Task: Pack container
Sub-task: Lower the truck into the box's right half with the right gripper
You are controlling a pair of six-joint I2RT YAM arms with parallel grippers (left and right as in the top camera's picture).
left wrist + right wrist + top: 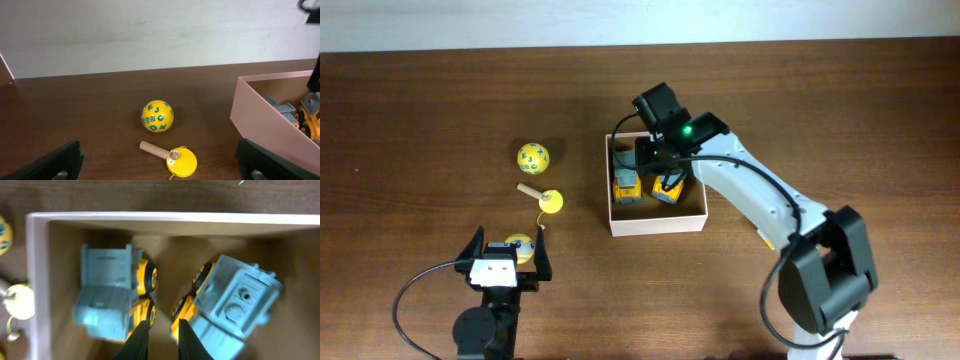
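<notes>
Got the container (657,224) sitting flat on the brown wood table (420,100), a bit right of centre in the overhead view, white walls, tan cardboard inside. Holds two toy dump trucks side by side, both w/ grey-blue beds and yellow wheels: left truck (107,300) roughly square w/ the walls, right truck (232,302) skewed at an angle. Can see the right gripper (161,325) reaching down into the box btw the two trucks, over bare cardboard. Fingers (140,340) pinched nearly together w/ just a thin gap, nothing caught btw them, and not touching either truck as far as the wrist cam shows. Left gripper (508,250) parked at the near edge of the table, well apart from the container, jaws spread wide, gripping nothing. Has a small yellow ball (520,244) showing right btw its fingertips in the overhead view tho, can't tell if touching. Further out from that: a wooden stick w/ a yellow ball on a string (544,199), then a yellow ball w/ blue letters (533,157) beyond it, both left of the container and outside it. Same two visible from the left wrist cam, near each other but apart, w/ the container wall off to the right and truck tops poking up behind it.
</notes>
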